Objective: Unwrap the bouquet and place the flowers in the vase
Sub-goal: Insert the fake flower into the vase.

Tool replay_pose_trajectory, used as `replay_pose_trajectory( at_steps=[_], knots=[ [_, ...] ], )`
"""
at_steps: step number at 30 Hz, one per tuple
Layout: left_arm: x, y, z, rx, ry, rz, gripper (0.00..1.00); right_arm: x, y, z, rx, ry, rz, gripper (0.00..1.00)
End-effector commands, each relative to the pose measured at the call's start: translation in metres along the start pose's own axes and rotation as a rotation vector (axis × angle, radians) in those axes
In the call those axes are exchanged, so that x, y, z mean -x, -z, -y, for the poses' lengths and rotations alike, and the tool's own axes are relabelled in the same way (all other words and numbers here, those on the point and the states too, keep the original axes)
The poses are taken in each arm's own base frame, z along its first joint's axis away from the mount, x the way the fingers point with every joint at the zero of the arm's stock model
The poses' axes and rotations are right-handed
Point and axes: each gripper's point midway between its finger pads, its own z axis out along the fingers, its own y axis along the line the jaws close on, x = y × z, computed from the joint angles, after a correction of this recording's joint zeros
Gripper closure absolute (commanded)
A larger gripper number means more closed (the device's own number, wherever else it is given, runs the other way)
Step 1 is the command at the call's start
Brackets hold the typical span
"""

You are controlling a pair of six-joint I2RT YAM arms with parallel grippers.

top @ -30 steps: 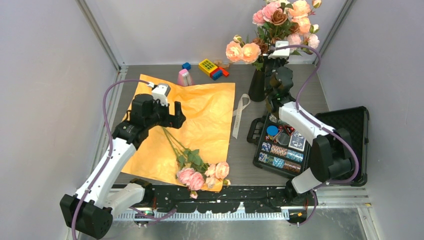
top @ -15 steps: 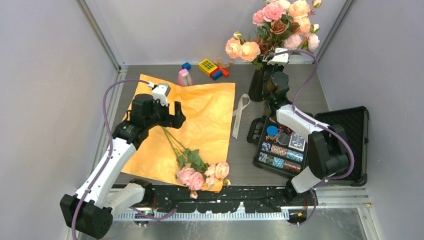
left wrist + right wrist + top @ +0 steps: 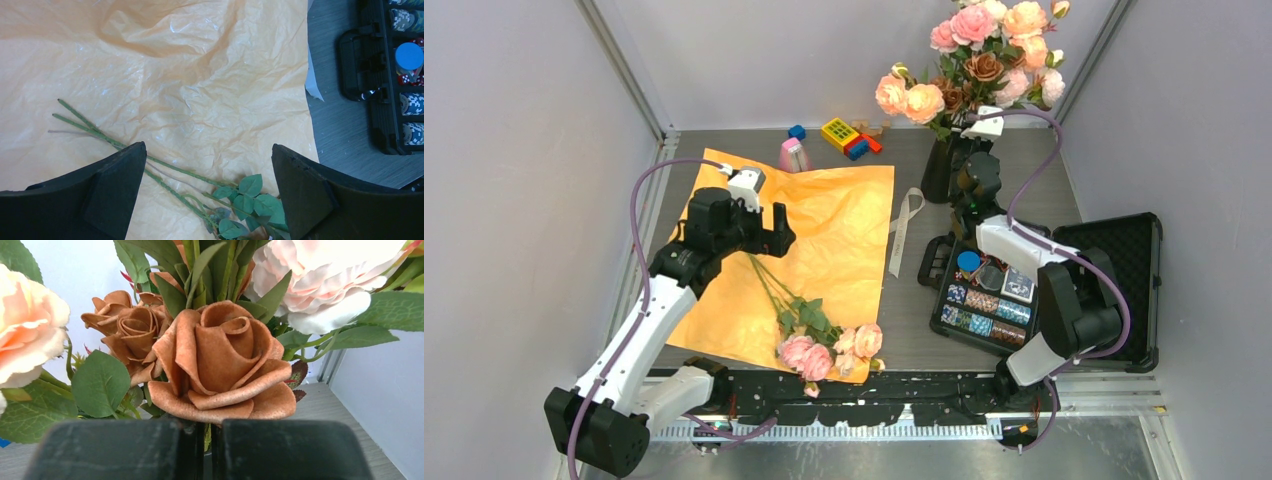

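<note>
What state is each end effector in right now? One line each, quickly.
Left end effector: open, holding nothing, above the flower stems.
Right end effector: closed on the stem of the brown rose.

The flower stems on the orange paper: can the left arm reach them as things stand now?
Probably yes. The left fingers stand wide open well above the stems, which lie bare on the orange paper. Nothing covers them or stands in between, so a move down should do.

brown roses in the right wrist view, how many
2. A large brown rose centre frame, just above the right gripper; a smaller brown rose up-left behind it. Leaves may hide others.
</note>
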Motion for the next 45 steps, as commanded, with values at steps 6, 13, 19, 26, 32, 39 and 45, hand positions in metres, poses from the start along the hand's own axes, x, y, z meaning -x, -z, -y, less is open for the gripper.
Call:
replay_pose_trajectory(
  at_steps=[6,13,19,26,32,39,45],
  knots=[
    [0.014,0.002,0.000,0.001,-0.008,0.039,0.00,-0.027,0.003,0.007,-0.041,-0.004,-0.046,1.00],
    [0.013,0.001,0.000,0.001,-0.007,0.033,0.00,-0.033,0.000,0.003,-0.029,0.008,-0.061,1.00],
    [0.014,0.002,0.000,0.000,-0.005,0.035,0.00,-0.045,-0.001,0.001,-0.029,0.019,-0.089,1.00],
    [0.014,0.002,0.001,-0.005,-0.004,0.037,0.00,-0.048,0.000,0.000,-0.019,0.027,-0.104,0.89],
    [0.014,0.002,0.002,-0.010,-0.001,0.036,0.00,-0.043,0.003,0.000,-0.010,0.016,-0.102,0.74],
    [0.014,0.002,0.003,-0.013,0.000,0.034,0.00,-0.041,0.007,0.002,-0.006,0.013,-0.104,0.65],
    [0.014,0.002,0.003,-0.013,0.001,0.033,0.00,-0.037,0.011,0.003,-0.002,0.003,-0.107,0.54]
  ],
)
